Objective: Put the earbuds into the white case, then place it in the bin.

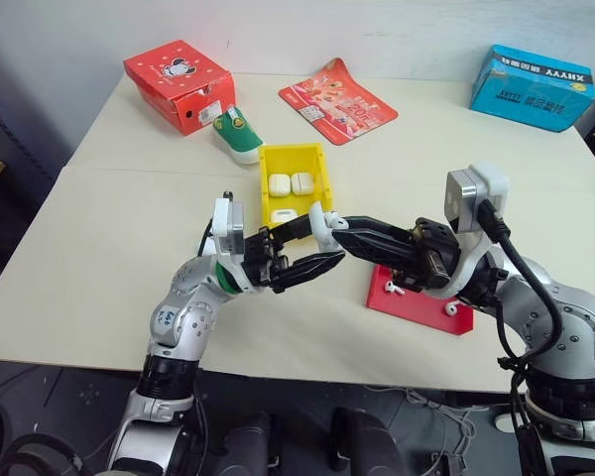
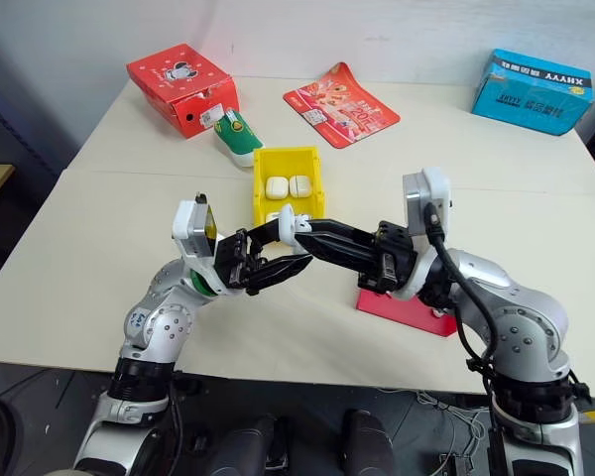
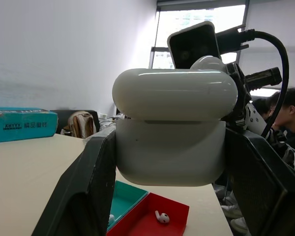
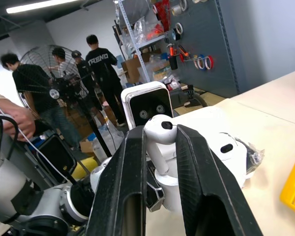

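I had the left gripper point(image 1: 322, 238) clamped tight on the white case point(image 3: 173, 129), its lid standing up on the hinge, held in the air over the table point(image 1: 99, 258) just in front of the yellow bin point(image 1: 296, 180). The right gripper point(image 4: 160, 135) was nearly shut on one earbud point(image 4: 161, 129), pinched by its bulb between the two fingertips with the stem pointing down.

To do this insertion well, I judged I needed to bring the stem in line with one of the case's sockets, keep the case steady, and ease the bud in slowly before letting go; a skewed stem would catch on the rim.

The bud sat right against the case's open top, the two grippers meeting tip to tip. Whether the stem had entered a socket I could not tell. More earbuds point(image 1: 395, 289) lay in the red tray point(image 1: 416, 302) under the right arm, and the bin already held other white cases point(image 1: 291, 183).
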Available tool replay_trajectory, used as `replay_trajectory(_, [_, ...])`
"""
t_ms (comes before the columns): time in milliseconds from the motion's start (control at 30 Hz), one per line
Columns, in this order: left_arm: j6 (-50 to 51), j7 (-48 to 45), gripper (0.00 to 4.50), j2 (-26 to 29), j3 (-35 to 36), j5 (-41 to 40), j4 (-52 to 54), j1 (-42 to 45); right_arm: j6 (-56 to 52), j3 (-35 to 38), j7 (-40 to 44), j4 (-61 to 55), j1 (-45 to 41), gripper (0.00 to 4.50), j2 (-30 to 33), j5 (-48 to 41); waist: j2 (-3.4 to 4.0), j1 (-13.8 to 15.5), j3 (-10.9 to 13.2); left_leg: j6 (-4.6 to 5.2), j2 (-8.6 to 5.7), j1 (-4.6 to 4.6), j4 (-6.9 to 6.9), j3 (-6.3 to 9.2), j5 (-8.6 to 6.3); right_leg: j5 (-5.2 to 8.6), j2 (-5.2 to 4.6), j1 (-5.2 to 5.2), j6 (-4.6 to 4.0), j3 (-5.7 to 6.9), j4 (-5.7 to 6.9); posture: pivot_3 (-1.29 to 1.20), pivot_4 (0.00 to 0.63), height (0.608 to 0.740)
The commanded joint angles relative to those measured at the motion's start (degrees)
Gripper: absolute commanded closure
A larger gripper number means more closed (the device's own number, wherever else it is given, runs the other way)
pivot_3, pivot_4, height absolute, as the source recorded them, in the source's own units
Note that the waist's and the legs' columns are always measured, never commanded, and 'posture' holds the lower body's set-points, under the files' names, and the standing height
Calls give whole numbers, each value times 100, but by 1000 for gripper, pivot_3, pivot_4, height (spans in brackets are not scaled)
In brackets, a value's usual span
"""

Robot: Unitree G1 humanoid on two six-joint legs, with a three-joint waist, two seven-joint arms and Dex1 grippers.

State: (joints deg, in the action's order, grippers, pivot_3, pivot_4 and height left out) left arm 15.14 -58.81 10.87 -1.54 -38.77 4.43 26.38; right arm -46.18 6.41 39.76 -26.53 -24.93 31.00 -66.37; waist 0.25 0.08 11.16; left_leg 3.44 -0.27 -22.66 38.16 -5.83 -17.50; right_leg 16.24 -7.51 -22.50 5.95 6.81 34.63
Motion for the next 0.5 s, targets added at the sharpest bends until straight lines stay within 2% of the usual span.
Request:
replay_trajectory(33, [-142,7,1680,-77,88,-191,415,108,-70,-265,53,-5,108,4068,61,255,0,1,0,0,0,-1,0,-1,0,0,0,-1,0,-1,-1,0,150,740])
replay_trajectory(300, [-184,63,1680,-107,99,-168,425,118,-115,-403,138,46,144,4068,101,372,0,3,0,0,0,-1,0,0,0,0,-1,0,0,1,-1,0,150,740])
replay_trajectory(367, [-179,68,1680,-99,115,-175,437,116,-109,-409,182,39,139,3305,119,402,0,3,0,0,0,-1,0,0,0,0,-1,0,0,1,-1,0,150,740])
replay_trajectory(433, [-163,64,1680,-91,137,-183,450,115,-34,-437,258,11,121,2771,194,565,0,3,0,0,0,-1,0,1,0,0,-1,0,0,1,-1,0,150,740])
replay_trajectory(500, [-110,52,1680,-61,139,-169,462,98,5,-306,335,-62,152,2054,260,511,0,8,0,0,0,-2,0,1,0,0,-1,0,0,2,-2,0,150,740])
